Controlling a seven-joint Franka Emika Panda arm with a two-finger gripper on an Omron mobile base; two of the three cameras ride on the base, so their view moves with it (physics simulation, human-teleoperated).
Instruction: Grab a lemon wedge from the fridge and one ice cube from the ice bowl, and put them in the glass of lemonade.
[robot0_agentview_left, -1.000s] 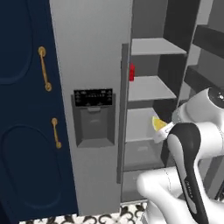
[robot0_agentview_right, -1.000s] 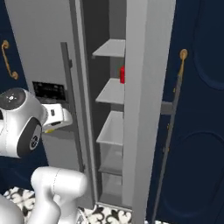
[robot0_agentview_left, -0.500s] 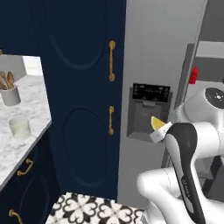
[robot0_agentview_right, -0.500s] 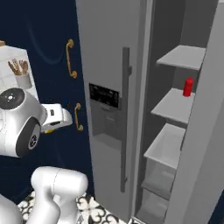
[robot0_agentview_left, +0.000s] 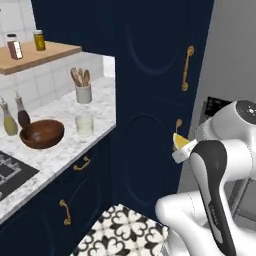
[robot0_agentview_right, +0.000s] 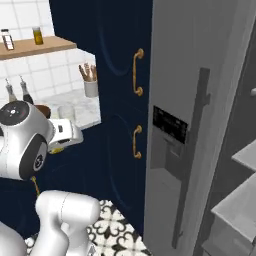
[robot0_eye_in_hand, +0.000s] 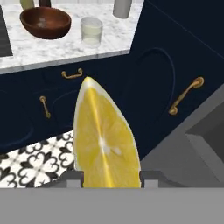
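The wedge (robot0_eye_in_hand: 105, 140) sat clamped between the fingertips of the gripper (robot0_eye_in_hand: 109, 177), its pale rind edge pointing away from the hand and its cut face toward the hand camera; from the left base camera it showed as a yellow tip (robot0_agentview_left: 180, 140) at the front of the hand. What had changed over the last second was the outlook, not the things: the whole picture swung from the open fridge shelves to the navy cabinet (robot0_agentview_left: 150, 100) and the marble desk (robot0_agentview_left: 60, 145), which meant the base had turned away from the fridge (robot0_agentview_right: 200, 125) while the hold on the wedge stayed as it was. On the desk stood the glass (robot0_agentview_left: 84, 123), just beside the ice bowl (robot0_agentview_left: 42, 133), with a white utensil holder (robot0_agentview_left: 83, 92) behind; the hand camera also caught the glass (robot0_eye_in_hand: 91, 31) and bowl (robot0_eye_in_hand: 45, 21) ahead. By my judgement the fetching from the fridge was done, the wedge was well apart from the glass, and the ice cube was not yet taken.
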